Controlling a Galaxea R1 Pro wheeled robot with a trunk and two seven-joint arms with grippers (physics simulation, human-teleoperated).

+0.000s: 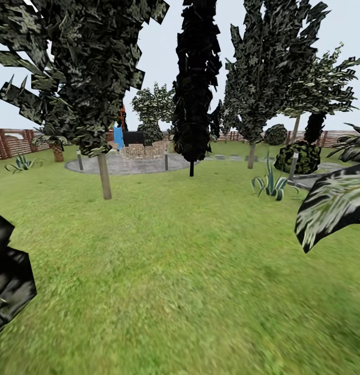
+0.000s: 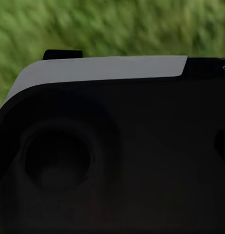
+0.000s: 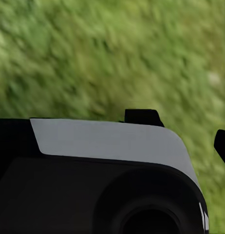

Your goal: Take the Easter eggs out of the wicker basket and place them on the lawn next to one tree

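Note:
The lawn [image 1: 164,271] spreads out bright green ahead of me in the head view. A tree [image 1: 104,177] with a slim pale trunk and dark blocky leaves stands at the left, a few metres off. Another pale-trunked tree [image 1: 251,153] stands further back on the right. The Easter eggs and the wicker basket are out of view. Both wrist views look past a black and white part of my own body [image 2: 107,146] [image 3: 103,175] onto blurred grass.
A narrow black conifer [image 1: 193,104] rises in the middle distance before a grey paved circle [image 1: 128,165]. A brown slat fence [image 1: 8,143] rings the yard. A spiky plant [image 1: 271,185] and a bush [image 1: 300,156] stand right. Dark leaves hang close at left [image 1: 8,276] and right [image 1: 331,208].

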